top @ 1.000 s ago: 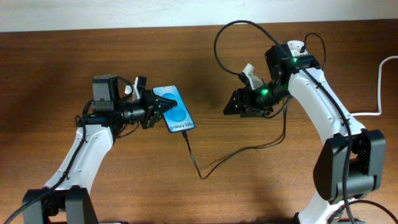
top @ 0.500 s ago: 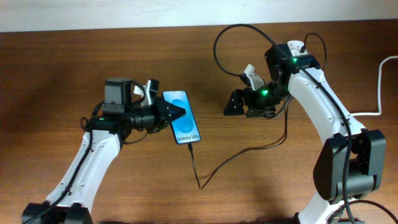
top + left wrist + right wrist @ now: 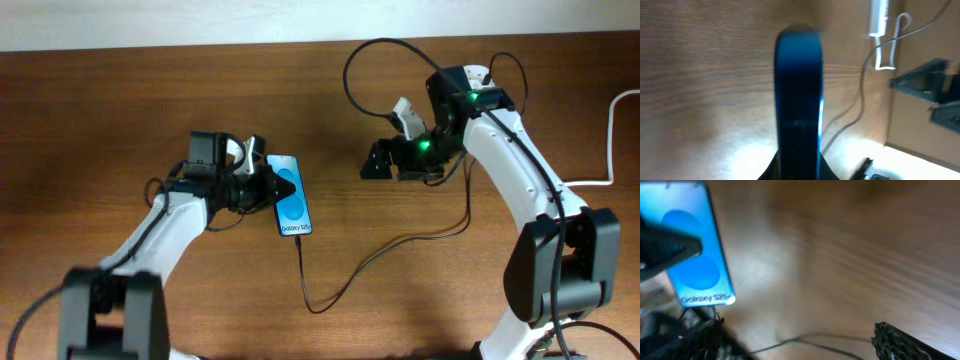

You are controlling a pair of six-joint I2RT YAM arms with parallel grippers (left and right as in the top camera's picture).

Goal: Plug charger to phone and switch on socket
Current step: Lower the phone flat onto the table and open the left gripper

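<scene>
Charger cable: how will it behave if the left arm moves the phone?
Likely floppy: the charger cable lies in loose curves on the table, so it should trail rather than push back. Probably light, and the visible slack suggests little tug on the phone. If the loop snags, it might lever at the phone's lower edge.

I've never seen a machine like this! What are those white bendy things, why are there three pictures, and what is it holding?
Those are two robot arms at a wooden table. One picture looks down from above. The other two come from little cameras on each wrist. The left claw is pinched shut on the phone with the blue screen. A thin black charger runs from the phone's bottom end across the table. The right claw is wide open and holds nothing. The white socket lies farther back.
</scene>
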